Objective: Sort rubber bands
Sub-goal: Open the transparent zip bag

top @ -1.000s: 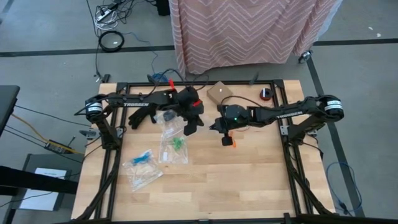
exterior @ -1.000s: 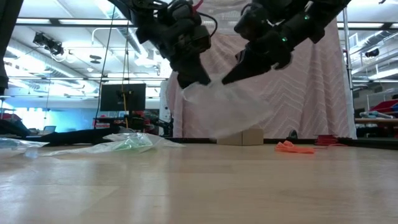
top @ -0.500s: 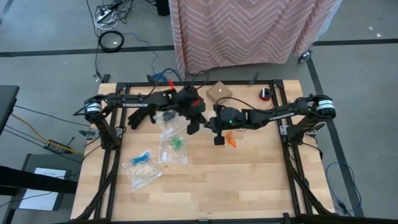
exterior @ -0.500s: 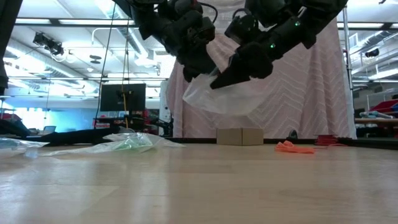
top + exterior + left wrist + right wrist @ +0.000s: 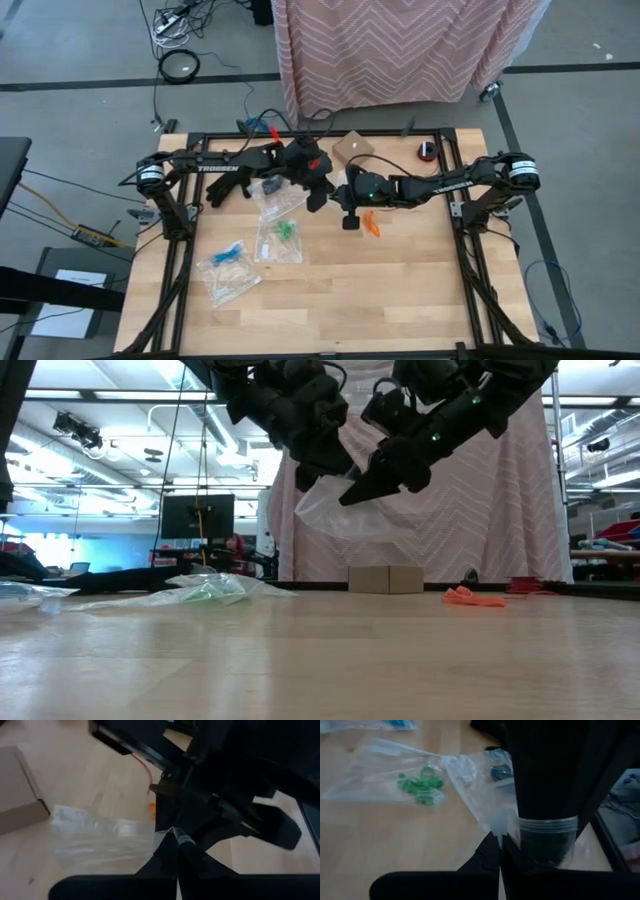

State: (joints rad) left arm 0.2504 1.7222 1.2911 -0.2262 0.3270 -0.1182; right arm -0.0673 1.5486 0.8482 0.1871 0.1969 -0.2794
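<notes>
Both sets of jaws are pressed together, each pinching an edge of one clear bag [image 5: 345, 510] held up off the table between the two arms. From above, the left gripper [image 5: 318, 196] and the right gripper [image 5: 348, 214] meet close to the table's centre, a little toward 12 o'clock; the loose orange bands [image 5: 371, 224] lie on the bare wood just beside the right gripper at its 4 o'clock. Toward 9 o'clock lie three filled bags: a dark-band bag [image 5: 272, 190], a green-band bag [image 5: 281, 237] and, near 7 o'clock, a blue-band bag [image 5: 230, 256]. A small box [image 5: 352, 149] sits at 12 o'clock. At table height, the held bag hangs empty as far as I can tell, with the orange pile [image 5: 474, 597] on the wood well apart at 3 o'clock. Past the left wrist, closed fingers [image 5: 175, 851] grip the bag's top edge, the plastic spreading away over the table. Past the right wrist, closed fingers [image 5: 496, 851] nip the bag's other lip, the green bands [image 5: 422, 786] resting in their own bag beyond. My judgement: three colours look sorted, and orange remains, which calls for opening this bag's mouth and loading the pile.
</notes>
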